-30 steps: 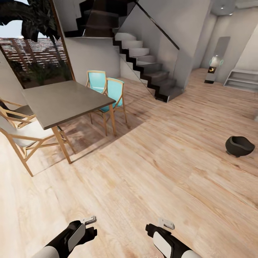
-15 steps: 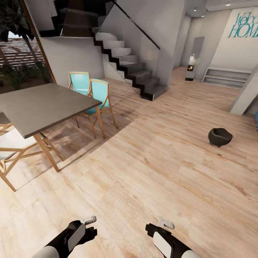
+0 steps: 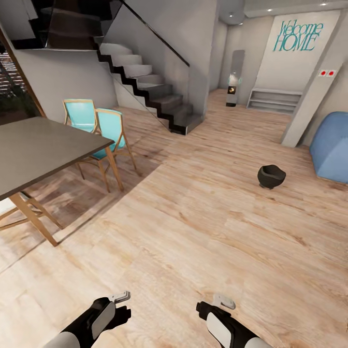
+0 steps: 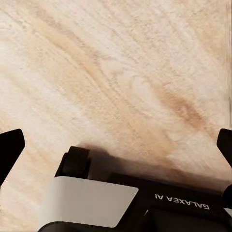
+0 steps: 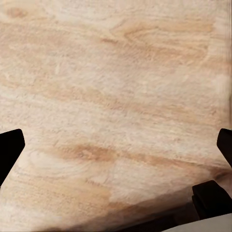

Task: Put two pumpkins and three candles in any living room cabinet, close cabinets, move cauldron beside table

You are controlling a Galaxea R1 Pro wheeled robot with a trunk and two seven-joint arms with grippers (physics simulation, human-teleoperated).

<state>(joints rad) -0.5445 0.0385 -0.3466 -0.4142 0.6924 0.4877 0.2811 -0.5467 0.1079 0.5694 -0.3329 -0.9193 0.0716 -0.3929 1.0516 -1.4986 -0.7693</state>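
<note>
The black cauldron (image 3: 271, 176) stands alone on the light plank floor, right of centre and well ahead of both arms. My left gripper (image 3: 114, 309) and right gripper (image 3: 213, 312) hang low at the near edge, over bare floor. In the left wrist view the left gripper (image 4: 116, 145) has its dark fingertips (image 4: 9, 151) far apart with nothing between them. The right gripper (image 5: 116, 145) in the right wrist view stands just as wide and holds nothing. The pumpkins, candles, cabinet and coffee table are out of view.
A tall dark dining table (image 3: 43, 147) with wooden legs and turquoise chairs (image 3: 107, 129) stands at the left. A staircase (image 3: 150, 89) rises behind it. At the right are a blue sofa (image 3: 331, 145), a grey pillar (image 3: 311, 96) and low shelves (image 3: 274, 99).
The whole view has swung to the right: the dining table slid left, the cauldron now sits nearer the centre, and the blue sofa came into view. Both arms kept their pose.
</note>
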